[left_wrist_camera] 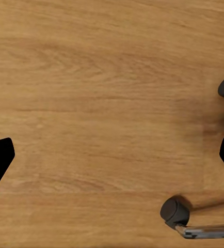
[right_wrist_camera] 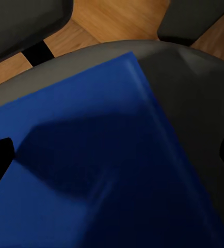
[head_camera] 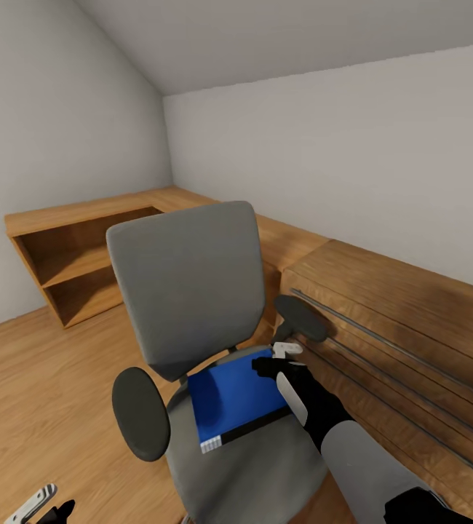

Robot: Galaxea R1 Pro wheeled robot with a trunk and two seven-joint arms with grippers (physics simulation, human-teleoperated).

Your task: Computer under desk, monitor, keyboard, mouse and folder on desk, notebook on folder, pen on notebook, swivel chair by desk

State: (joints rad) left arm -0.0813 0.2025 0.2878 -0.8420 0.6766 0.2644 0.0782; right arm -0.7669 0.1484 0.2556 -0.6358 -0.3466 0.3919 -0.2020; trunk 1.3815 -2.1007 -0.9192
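Where our left gripper (head_camera: pixel 38 506) hangs low at the near edge of the head view, above the light wood floor (head_camera: pixel 40 378), its fingers stand spread apart; the left wrist view shows that grained floor (left_wrist_camera: pixel 101 103) and a dark castor (left_wrist_camera: pixel 175 211) on a chrome leg of the chair base.

Our right gripper (head_camera: pixel 284 355) hovers over the far right corner of the folder (head_camera: pixel 236 397), fingers parted in the right wrist view with nothing between them; we cannot tell whether they touch the cover.

The folder lies flat on the grey upholstered seat of the swivel chair (head_camera: pixel 185 291). It is a bright blue, smooth rectangle; its long axis runs across the seat from side to side, skewed a little to the right, and its dark edge with the white spine end (head_camera: pixel 211 444) faces us. In the right wrist view the folder (right_wrist_camera: pixel 91 165) carries the gripper's shadow.

Rounded black armrests flank the seat, and the tall grey back rises behind it.

Beyond stand oak drawers (head_camera: pixel 404 342) with thin metal rails, and farther left an open oak shelf unit (head_camera: pixel 76 262) against the grey-white wall.
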